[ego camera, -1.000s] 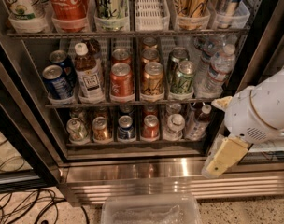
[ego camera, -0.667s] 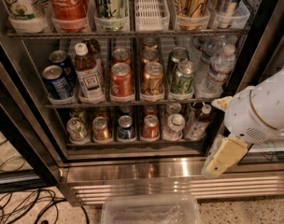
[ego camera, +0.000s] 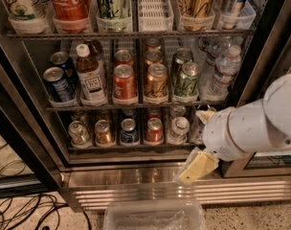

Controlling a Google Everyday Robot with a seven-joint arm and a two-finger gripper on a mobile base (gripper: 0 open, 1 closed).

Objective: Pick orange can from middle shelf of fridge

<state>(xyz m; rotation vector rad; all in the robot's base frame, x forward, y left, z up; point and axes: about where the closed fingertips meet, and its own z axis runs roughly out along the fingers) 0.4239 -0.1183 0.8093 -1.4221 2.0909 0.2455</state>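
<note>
The orange can [ego camera: 156,82] stands upright at the front of a lane on the middle shelf [ego camera: 136,106] of the fridge [ego camera: 136,177]. More copper cans queue behind it. A redder can [ego camera: 124,83] stands to its left and a green patterned can [ego camera: 187,80] to its right. My gripper [ego camera: 198,165], on a white arm [ego camera: 251,124], hangs outside the fridge at the lower right. It is below the middle shelf, level with the steel base, and apart from the orange can.
Tall cans and a Coca-Cola can [ego camera: 69,1] fill the top rack. A tea bottle [ego camera: 90,75], blue cans [ego camera: 57,83] and water bottles [ego camera: 225,70] share the middle shelf. Short cans [ego camera: 128,131] line the bottom rack. A clear plastic bin [ego camera: 153,216] and cables [ego camera: 21,210] lie on the floor.
My arm and gripper have moved left, closer to the fridge's open front. The cans have not moved.
</note>
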